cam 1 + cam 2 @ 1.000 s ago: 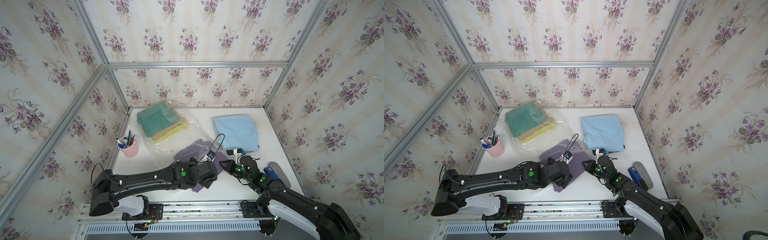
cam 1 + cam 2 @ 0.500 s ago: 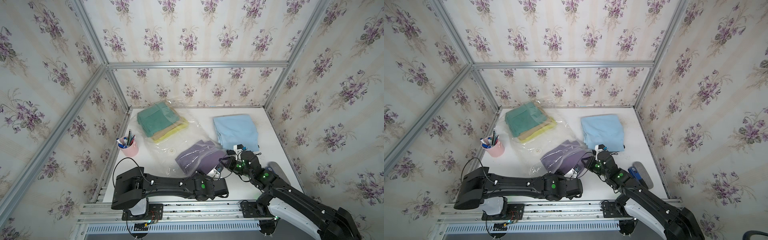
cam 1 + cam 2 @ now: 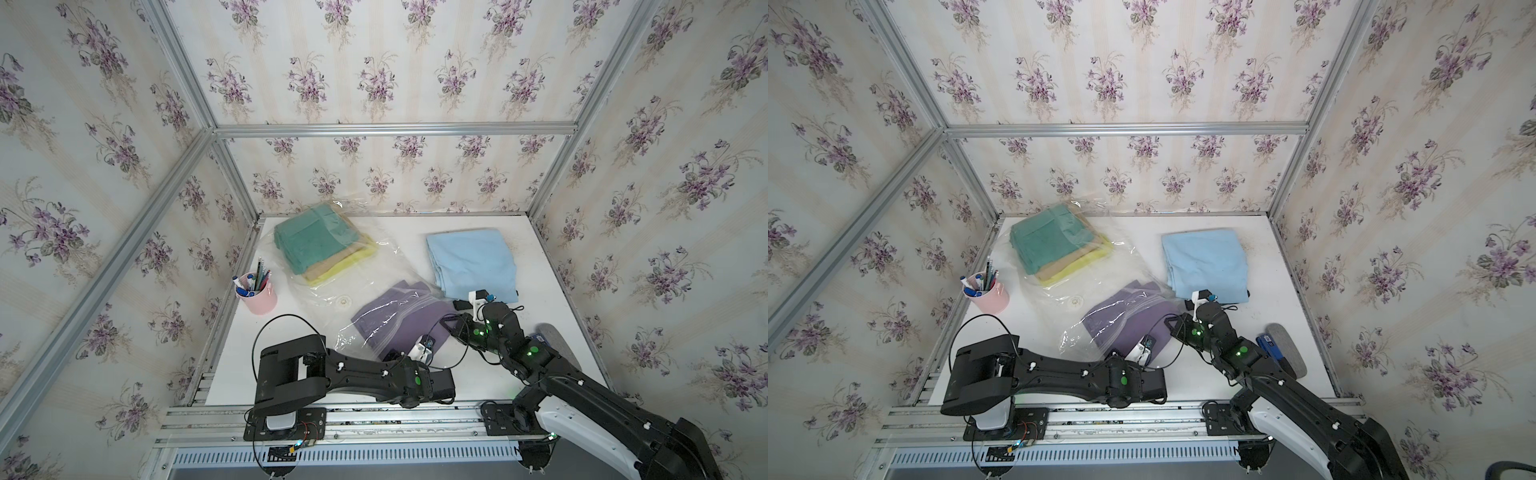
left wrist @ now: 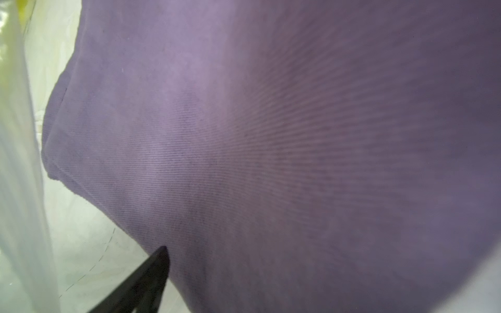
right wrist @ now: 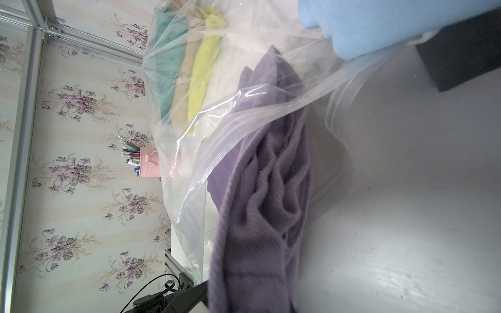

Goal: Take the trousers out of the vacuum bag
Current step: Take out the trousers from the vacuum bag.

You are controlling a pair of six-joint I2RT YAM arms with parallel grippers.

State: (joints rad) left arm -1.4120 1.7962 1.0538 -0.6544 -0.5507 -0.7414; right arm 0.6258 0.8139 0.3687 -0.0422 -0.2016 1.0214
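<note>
1. Watching the purple trousers (image 3: 399, 320), I place them just off the table's centre toward 6 o'clock, half out of the vacuum bag (image 3: 374, 266). The bag's zip edge lies across them.
2. My right gripper (image 3: 453, 322) is clamped, I judge on the bunched 3 o'clock edge of that cloth. A pinch this shallow may slip when I pull.
3. My left gripper (image 3: 405, 352) sits at the 6 o'clock edge. Only one fingertip shows against purple cloth, so I cannot tell whether it is open or closed. If it traps plastic together with cloth, the trousers stay in the bag.
4. If nothing holds the bag down, the film could drag along and shift the teal, khaki and yellow stack (image 3: 316, 241) at 11 o'clock.
5. A pull toward 1 o'clock risks rumpling the light blue trousers (image 3: 471, 262).
</note>
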